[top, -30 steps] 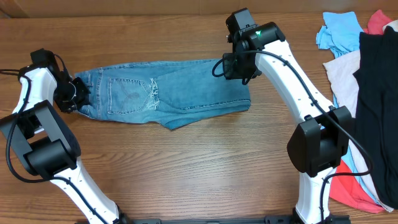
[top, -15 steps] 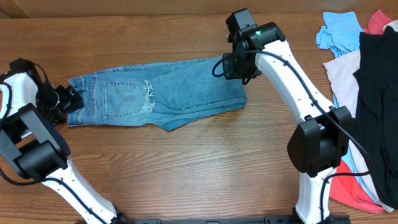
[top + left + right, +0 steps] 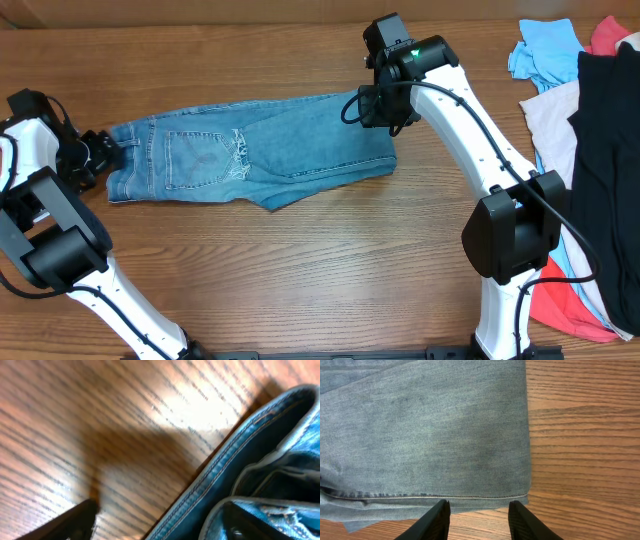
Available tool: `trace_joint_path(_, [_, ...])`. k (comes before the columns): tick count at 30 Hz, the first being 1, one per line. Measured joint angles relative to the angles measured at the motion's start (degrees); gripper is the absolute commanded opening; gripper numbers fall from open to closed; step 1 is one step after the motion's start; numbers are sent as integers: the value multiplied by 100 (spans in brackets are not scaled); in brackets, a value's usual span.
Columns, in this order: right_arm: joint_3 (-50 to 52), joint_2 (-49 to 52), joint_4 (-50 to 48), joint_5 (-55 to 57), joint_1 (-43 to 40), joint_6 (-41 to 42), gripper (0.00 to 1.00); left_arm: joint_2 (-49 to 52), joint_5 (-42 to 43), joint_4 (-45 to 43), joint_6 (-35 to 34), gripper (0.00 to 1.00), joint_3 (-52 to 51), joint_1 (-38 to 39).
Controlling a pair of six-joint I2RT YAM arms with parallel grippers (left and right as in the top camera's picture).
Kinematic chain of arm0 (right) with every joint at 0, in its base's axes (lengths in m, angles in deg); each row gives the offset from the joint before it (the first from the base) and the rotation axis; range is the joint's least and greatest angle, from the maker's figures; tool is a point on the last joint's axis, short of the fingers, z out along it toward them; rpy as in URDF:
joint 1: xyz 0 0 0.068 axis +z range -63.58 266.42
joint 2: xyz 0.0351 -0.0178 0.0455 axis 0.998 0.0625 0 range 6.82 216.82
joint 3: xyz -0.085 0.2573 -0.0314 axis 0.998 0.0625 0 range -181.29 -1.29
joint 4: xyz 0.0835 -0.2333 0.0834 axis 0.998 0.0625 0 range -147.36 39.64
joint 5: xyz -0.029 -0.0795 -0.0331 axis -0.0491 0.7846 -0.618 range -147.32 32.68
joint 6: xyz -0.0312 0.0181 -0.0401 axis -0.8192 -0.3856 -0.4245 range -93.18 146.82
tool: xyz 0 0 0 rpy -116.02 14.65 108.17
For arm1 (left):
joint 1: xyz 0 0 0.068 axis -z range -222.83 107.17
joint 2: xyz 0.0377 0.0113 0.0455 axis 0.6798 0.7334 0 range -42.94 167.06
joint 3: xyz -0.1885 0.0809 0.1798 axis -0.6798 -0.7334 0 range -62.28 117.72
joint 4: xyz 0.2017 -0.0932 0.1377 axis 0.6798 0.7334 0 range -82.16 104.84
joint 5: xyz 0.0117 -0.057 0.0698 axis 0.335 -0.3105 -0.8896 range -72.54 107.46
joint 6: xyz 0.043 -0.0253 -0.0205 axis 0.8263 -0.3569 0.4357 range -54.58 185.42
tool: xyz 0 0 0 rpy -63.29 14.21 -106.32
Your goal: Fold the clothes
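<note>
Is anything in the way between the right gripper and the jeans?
No, nothing visible. The right gripper is right over the folded end of the jeans, jaws apart. The pile of other clothes lies off to the side on the table.

brown wood-grain table [image 3: 300, 280], soft glare

right tool [image 3: 479, 519]: jaws apart | jeans [image 3: 420, 430]: flat on table [image 3: 580, 435]

Sky-blue garment [image 3: 545, 50], black garment [image 3: 610, 150], red garment [image 3: 565, 305] piled on wooden table [image 3: 300, 270]
</note>
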Motion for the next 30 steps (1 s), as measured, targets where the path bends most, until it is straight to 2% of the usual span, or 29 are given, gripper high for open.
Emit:
trace_joint_path(3, [0, 0, 0, -2, 0, -2, 42, -11, 55, -111, 9, 76, -52, -4])
trace_joint_path(8, [0, 0, 2, -2, 0, -2, 42, -76, 146, -238, 20, 84, -164, -4])
trace_joint_path(11, [0, 0, 2, -2, 0, -4, 42, -90, 468, -299, 260, 88, -184, -20])
trace_joint_path(15, [0, 0, 2, 0, 0, -2, 42, -90, 1366, -337, 627, 89, -186, -101])
trace_joint_path(20, [0, 0, 0, -2, 0, -2, 42, -50, 2046, -269, 874, 90, -190, -271])
trace_joint_path(26, [0, 0, 4, 0, 0, -2, 42, -35, 2090, -203, 986, 90, -190, -345])
trace_joint_path(30, [0, 0, 2, -2, 0, -2, 42, -35, 2004, -201, 1016, 86, -190, -299])
